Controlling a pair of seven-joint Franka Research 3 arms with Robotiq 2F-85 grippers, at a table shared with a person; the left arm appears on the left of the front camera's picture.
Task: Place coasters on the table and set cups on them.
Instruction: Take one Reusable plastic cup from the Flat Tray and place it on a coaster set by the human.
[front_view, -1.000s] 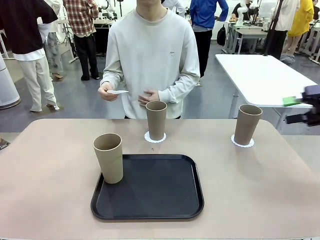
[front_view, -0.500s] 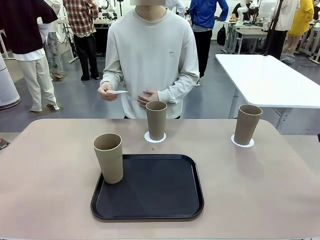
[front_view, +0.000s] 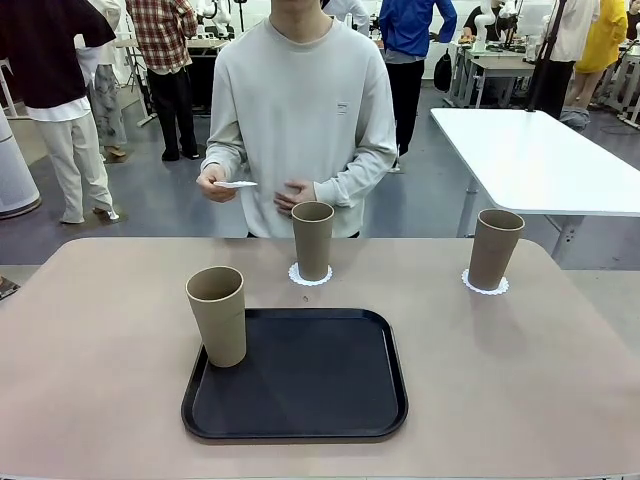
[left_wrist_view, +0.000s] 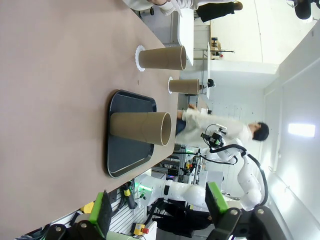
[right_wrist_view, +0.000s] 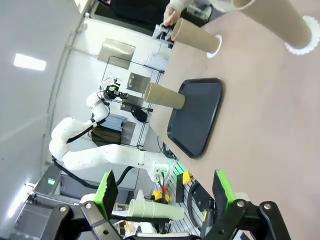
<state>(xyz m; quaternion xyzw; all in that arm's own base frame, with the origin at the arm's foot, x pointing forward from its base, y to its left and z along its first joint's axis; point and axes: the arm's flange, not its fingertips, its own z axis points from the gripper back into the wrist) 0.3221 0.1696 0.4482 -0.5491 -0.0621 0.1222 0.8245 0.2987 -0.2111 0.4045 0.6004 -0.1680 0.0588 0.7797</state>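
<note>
Two cups stand on coasters on the tan table (front_view: 100, 350). The middle cup (front_view: 313, 240) sits on a lacy white coaster (front_view: 310, 276) in front of the person, and the right cup (front_view: 495, 248) on another coaster (front_view: 485, 287). A third cup (front_view: 218, 315) stands on the left side of the black tray (front_view: 310, 385). The person's hand (front_view: 215, 184) holds a thin white disc (front_view: 238, 184), seemingly a coaster. My left gripper (left_wrist_view: 160, 212) hangs open above the table with the tray cup (left_wrist_view: 140, 127) ahead. My right gripper (right_wrist_view: 165, 192) is open too, with the nearest cup (right_wrist_view: 272, 20) far ahead.
A white rectangular table (front_view: 530, 160) stands behind the right corner. Several people stand in the background. The tray's right part is bare. The other arm (right_wrist_view: 90, 145) appears beyond the table in the right wrist view.
The right gripper, at the picture's right edge a second ago, has drawn back to the right past that edge. Cups, coasters and the person's hands have stayed put.
</note>
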